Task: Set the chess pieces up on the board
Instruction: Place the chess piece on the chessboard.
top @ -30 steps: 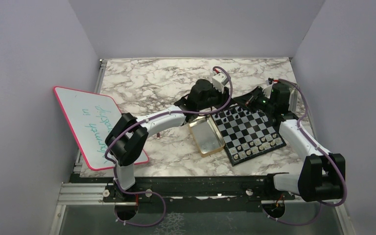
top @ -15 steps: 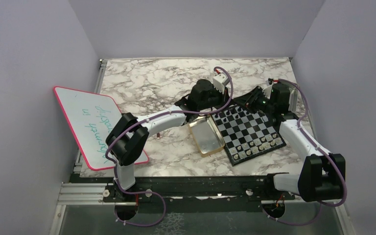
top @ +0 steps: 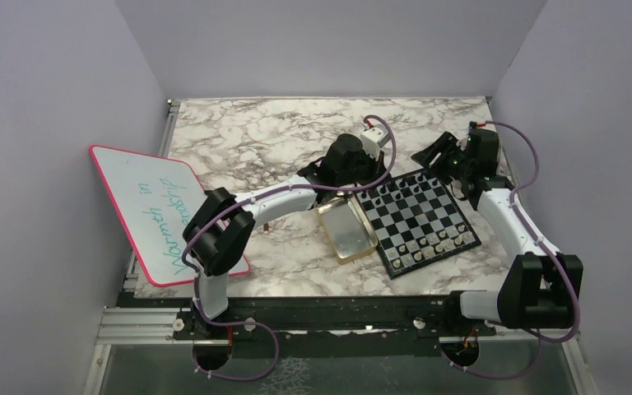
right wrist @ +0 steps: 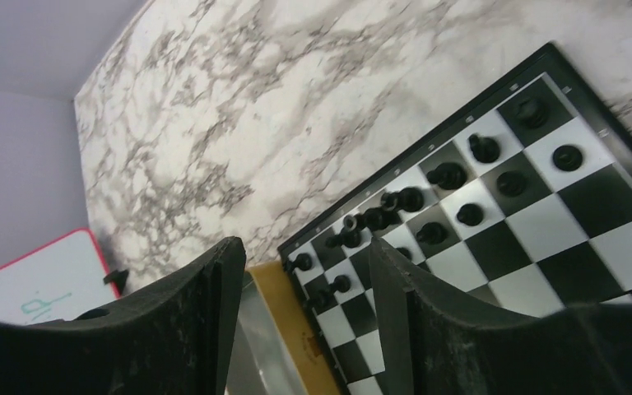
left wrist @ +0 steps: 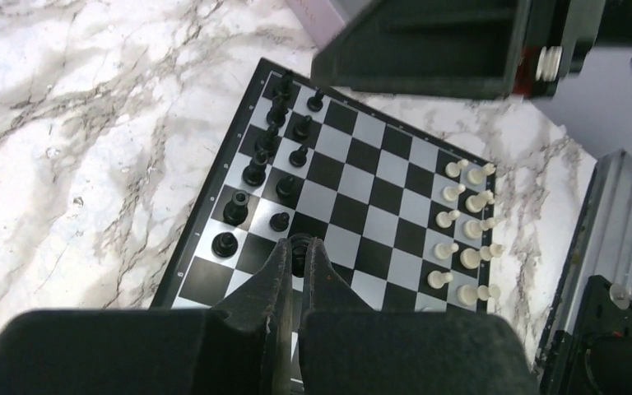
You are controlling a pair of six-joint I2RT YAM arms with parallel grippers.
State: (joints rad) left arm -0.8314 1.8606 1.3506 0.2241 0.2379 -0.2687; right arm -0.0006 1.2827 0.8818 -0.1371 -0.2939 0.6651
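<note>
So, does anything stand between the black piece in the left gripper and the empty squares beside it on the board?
Nothing visible does. The left gripper is shut on the black piece, beside bare squares at that end of the board. The open right gripper is away at the board's far corner.

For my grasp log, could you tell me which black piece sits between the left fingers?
The black piece lowest in the left wrist view, pinched at the left fingers' tips; all other black pieces stand free on the board.
</note>
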